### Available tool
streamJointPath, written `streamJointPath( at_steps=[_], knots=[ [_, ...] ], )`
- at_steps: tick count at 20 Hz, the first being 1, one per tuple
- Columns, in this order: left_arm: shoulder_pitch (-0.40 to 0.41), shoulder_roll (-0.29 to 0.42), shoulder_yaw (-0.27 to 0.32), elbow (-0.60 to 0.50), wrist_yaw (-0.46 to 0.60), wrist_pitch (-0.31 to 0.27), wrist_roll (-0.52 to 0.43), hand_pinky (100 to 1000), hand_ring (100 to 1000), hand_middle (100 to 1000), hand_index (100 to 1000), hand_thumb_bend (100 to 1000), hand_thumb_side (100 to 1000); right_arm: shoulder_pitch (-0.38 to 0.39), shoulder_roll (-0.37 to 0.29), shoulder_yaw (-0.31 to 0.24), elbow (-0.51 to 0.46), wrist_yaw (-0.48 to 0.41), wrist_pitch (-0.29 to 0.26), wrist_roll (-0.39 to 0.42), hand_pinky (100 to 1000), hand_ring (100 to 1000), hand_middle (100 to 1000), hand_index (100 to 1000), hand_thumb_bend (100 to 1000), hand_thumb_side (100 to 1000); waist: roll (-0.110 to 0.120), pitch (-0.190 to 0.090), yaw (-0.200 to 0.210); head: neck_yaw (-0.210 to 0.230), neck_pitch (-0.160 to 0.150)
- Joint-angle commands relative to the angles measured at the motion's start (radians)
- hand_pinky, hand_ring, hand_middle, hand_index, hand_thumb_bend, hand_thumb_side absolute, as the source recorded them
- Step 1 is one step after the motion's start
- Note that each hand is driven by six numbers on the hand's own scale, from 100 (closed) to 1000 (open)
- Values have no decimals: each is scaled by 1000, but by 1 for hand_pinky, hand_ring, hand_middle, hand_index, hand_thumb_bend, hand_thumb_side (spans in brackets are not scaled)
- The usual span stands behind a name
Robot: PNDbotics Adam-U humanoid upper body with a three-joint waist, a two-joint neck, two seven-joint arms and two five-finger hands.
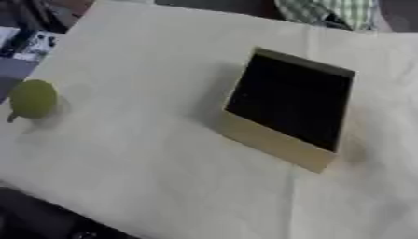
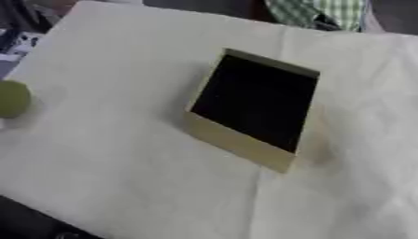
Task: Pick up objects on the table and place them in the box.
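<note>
A cream-clothed table [image 1: 147, 154], lying askew in both eye views. A tan cardboard box [image 1: 277, 142] with a dark interior is sitting right of centre, its open top facing up. A round green fruit-like object [image 1: 32, 99] is resting on the cloth at the left edge, well apart from the box. A dark shape [image 1: 41, 221] is showing at the lower left corner; neither hand is appearing in either view, so their finger state cannot be told.
</note>
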Motion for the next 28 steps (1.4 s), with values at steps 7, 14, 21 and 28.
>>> streamJointPath(
  at_steps=[7,14,21,28],
  knots=[
    [5,195,15,32,-62,11,54,755,727,686,786,625,519,-7,-32,-5,-21,-4,-2,5,840,801,751,799,100,636,7,-22,-1,-14,15],
    [41,391,-7,166,-121,50,53,776,748,712,828,655,512,-4,-40,-6,-21,-3,-3,6,840,801,751,799,100,634,12,-26,-4,-13,27],
    [75,487,-9,351,-178,173,-51,832,799,768,871,689,531,-2,-44,-5,-21,-3,-2,7,841,802,752,799,100,638,15,-25,3,-10,30],
    [55,510,-9,505,-172,180,-247,861,825,792,905,671,551,-2,-44,-5,-21,-5,-1,2,841,803,752,800,100,637,15,-27,-2,-9,18]
  ],
)
